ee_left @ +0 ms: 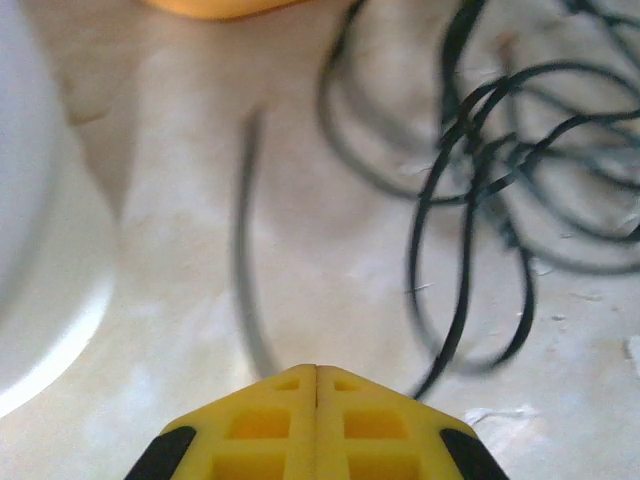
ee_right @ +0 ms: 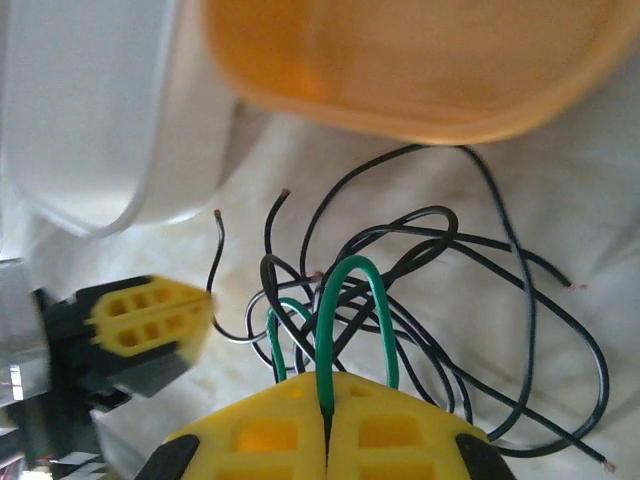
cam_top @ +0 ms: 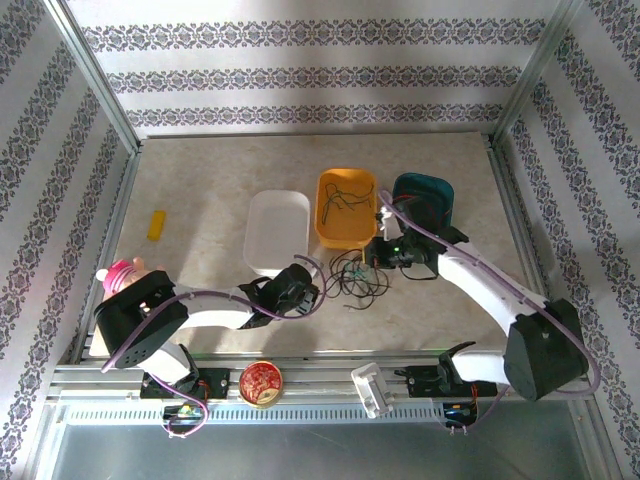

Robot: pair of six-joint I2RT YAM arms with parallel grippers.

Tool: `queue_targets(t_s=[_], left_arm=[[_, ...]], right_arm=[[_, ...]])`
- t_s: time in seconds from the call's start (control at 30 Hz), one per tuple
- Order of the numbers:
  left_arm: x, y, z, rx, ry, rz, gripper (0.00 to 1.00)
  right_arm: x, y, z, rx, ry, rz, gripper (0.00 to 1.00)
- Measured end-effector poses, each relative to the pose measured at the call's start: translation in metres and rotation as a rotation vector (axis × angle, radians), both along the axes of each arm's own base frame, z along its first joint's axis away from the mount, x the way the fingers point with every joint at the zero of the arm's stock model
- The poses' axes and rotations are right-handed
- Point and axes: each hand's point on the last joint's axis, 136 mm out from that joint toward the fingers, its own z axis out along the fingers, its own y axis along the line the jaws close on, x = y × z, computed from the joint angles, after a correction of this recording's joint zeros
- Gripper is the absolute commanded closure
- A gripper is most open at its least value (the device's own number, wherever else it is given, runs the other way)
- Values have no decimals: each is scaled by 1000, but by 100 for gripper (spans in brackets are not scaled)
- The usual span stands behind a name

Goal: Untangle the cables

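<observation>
On the marbled table (cam_top: 200,250), between the two arms, lie the cables (cam_top: 358,275) — a loose knot of thin black strands with green among them, just near of the orange tray (cam_top: 345,235) and to the right of the white tray (cam_top: 277,230). Three trays stand side by side across the middle of the table: white at left, orange in the centre, and the teal tray (cam_top: 425,192) at right, its near part crossed by the right arm. A few more dark strands lie inside the orange tray. Well apart at far left lies a small yellow block (cam_top: 156,224). A pink object (cam_top: 120,270) sits at the left edge, by the left arm's shoulder. On the near rail are a round red tin (cam_top: 260,383) and a small white piece (cam_top: 368,388). The two grippers meet the knot from opposite sides.

Left gripper (ee_left: 316,372): jaws pressed together, the yellow fingers meeting along a single seam, low over the table at the left margin of the knot. In the right wrist view a black strand passes right at its tip; whether it is pinched there cannot be told.

Right gripper (ee_right: 325,385): jaws clamped on the green cable (ee_right: 352,290), which rises from between the fingertips as a narrow arch over the black loops. Free ends of the black strands — reddish at the tip — point toward the white and orange trays.
</observation>
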Motion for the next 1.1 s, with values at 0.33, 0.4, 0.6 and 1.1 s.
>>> queue_targets(t_s=[0.33, 0.4, 0.6, 1.1], left_arm=[[-9, -13, 19, -85, 25, -79, 46], [-9, -31, 34, -118, 18, -136, 34], [1, -107, 85, -194, -71, -323, 27], [30, -117, 27, -125, -101, -239, 100]], right_arm=[[-2, -19, 1, 3, 18, -76, 97], [-4, -17, -3, 13, 43, -76, 97], [-6, -7, -8, 72, 112, -87, 97], [3, -14, 12, 193, 137, -180, 98]])
